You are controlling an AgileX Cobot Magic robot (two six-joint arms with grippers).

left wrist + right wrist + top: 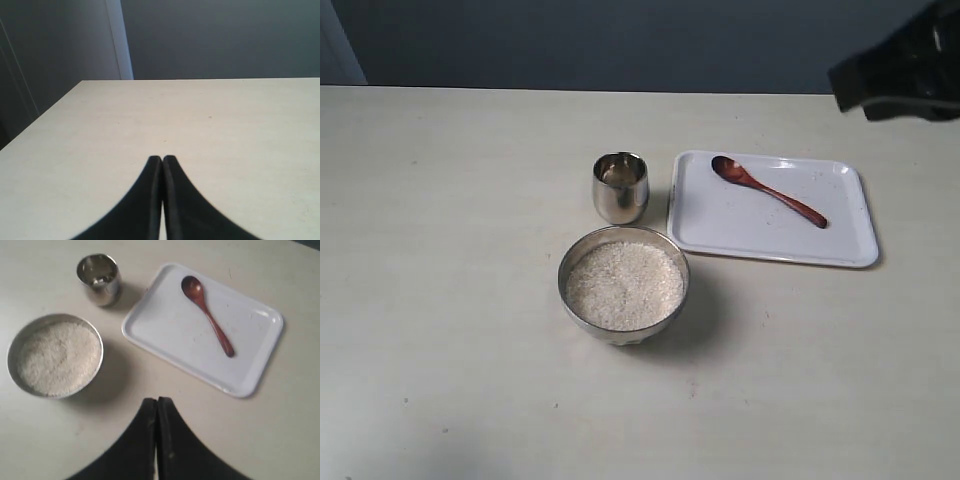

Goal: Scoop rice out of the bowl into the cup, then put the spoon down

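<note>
We see the dark reddish-brown wooden spoon point(772, 194) lying on the white rectangular tray point(750, 228), well apart from our right jaws, clenched on nothing; left jaws likewise.

Wide steel bowl point(623, 285) filled with white rice point(624, 285), small steel cup point(620, 186) upright just behind it, wooden spoon point(769, 191) lying on tray point(840, 245)

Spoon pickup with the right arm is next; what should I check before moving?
1. Spoon lying free on the tray, handle exposed: ok.
2. Right end effector open for grasping: not ok, shut.
3. Left end effector away from the items: ok, shut.
4. Bowl holds rice: ok.
5. Cup upright: ok; contents: cannot tell.
</note>
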